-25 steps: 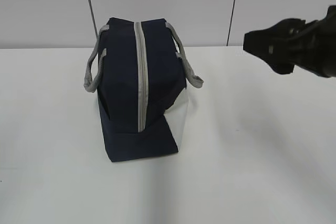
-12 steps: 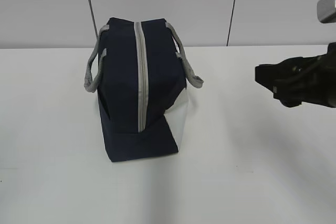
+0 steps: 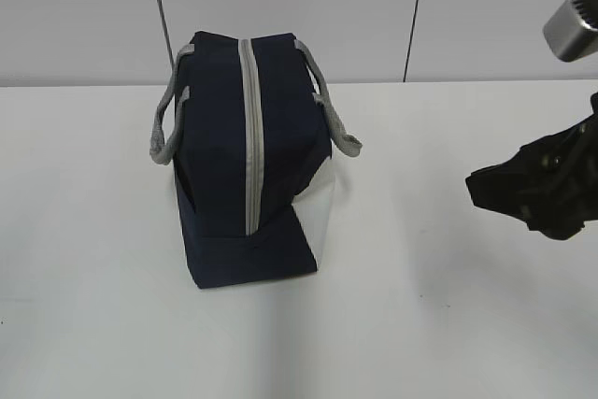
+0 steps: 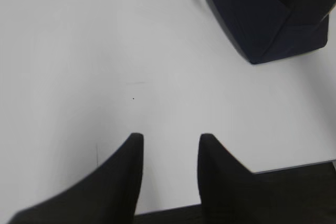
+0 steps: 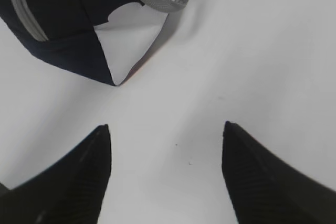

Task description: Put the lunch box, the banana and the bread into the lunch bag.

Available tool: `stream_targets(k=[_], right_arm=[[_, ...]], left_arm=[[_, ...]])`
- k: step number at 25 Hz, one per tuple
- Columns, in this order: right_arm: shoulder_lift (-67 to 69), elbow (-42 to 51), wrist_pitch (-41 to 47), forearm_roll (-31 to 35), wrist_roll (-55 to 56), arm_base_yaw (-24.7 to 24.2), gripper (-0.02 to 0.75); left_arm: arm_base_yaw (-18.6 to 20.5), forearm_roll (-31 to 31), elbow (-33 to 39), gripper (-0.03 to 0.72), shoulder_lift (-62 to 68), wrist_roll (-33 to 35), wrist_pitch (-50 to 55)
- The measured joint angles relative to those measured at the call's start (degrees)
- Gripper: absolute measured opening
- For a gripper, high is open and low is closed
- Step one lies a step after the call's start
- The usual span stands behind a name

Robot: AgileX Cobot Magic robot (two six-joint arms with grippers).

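Observation:
The navy lunch bag (image 3: pixel 220 137) stands left of centre on the white table, its grey zipper strip (image 3: pixel 250 137) running down the top and near end. The wrist views catch only a corner of the lunch bag (image 4: pixel 268 19) (image 5: pixel 63 24). At the right of the exterior view my right gripper (image 3: pixel 476 186) hangs well above the table, well apart from the bag. Seen from its wrist camera, the right gripper (image 5: pixel 165 129) is open with bare table between its fingers. My left gripper (image 4: pixel 169 137) is open and empty near the table's front edge. The lunch box, banana and bread are out of view.
Grey webbing handles (image 3: pixel 338 133) droop off both sides of the bag. A panelled grey wall (image 3: pixel 467 7) stands behind the table. The table's dark front edge (image 4: pixel 294 169) shows just behind the left gripper.
My right gripper has dropped from beside the bag's top down towards the table and drifted right. The bag has not moved.

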Motion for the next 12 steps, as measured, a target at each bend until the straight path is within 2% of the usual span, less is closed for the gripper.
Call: stream_targets(k=[6, 12], right_arm=[[-0.4, -0.1, 3.5, 1.0, -0.8, 0.0, 0.491], [-2.3, -0.1, 13.2, 1.0, 0.3, -1.6, 0.491]], left_arm=[[0.0, 0.0, 0.0, 0.243, 0.0, 0.0, 0.0], [0.0, 0.0, 0.0, 0.239, 0.0, 0.0, -0.1]])
